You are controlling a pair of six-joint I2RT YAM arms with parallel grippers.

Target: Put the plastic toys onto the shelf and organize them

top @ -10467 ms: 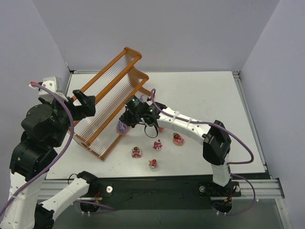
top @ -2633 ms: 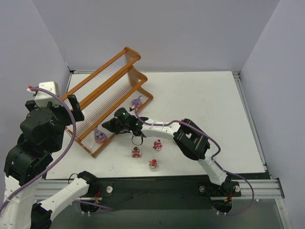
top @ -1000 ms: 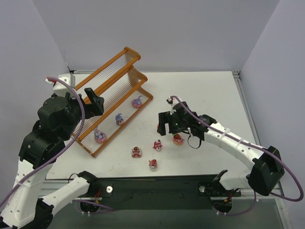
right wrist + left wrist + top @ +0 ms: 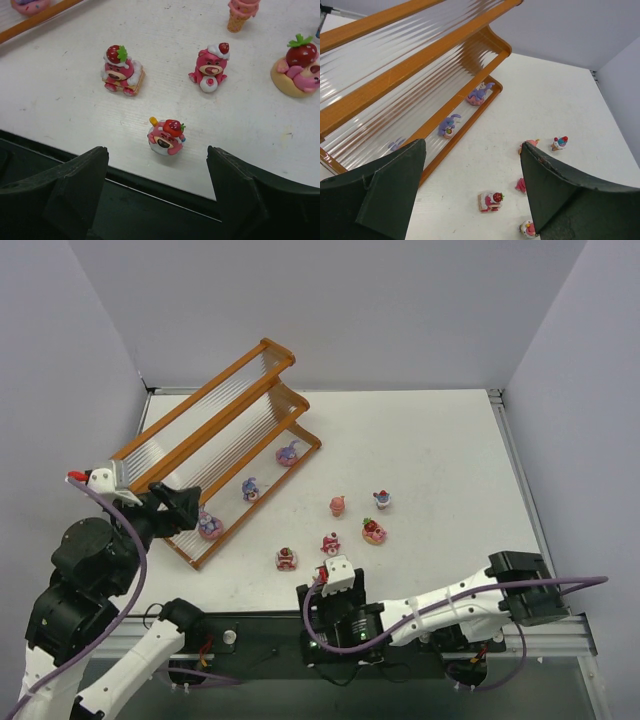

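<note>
Presently the right gripper (image 4: 156,151) is hovering open and empty over a toy (image 4: 166,136), seemingly for pickup, the left gripper (image 4: 472,146) likewise beside the shelf (image 4: 445,65).

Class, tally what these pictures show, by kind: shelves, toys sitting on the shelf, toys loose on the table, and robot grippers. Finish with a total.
shelf: 1
toys on the shelf: 3
toys on the table: 6 (one is mostly hidden in the top view)
grippers: 2 (left gripper, right gripper)
Total: 12
</note>
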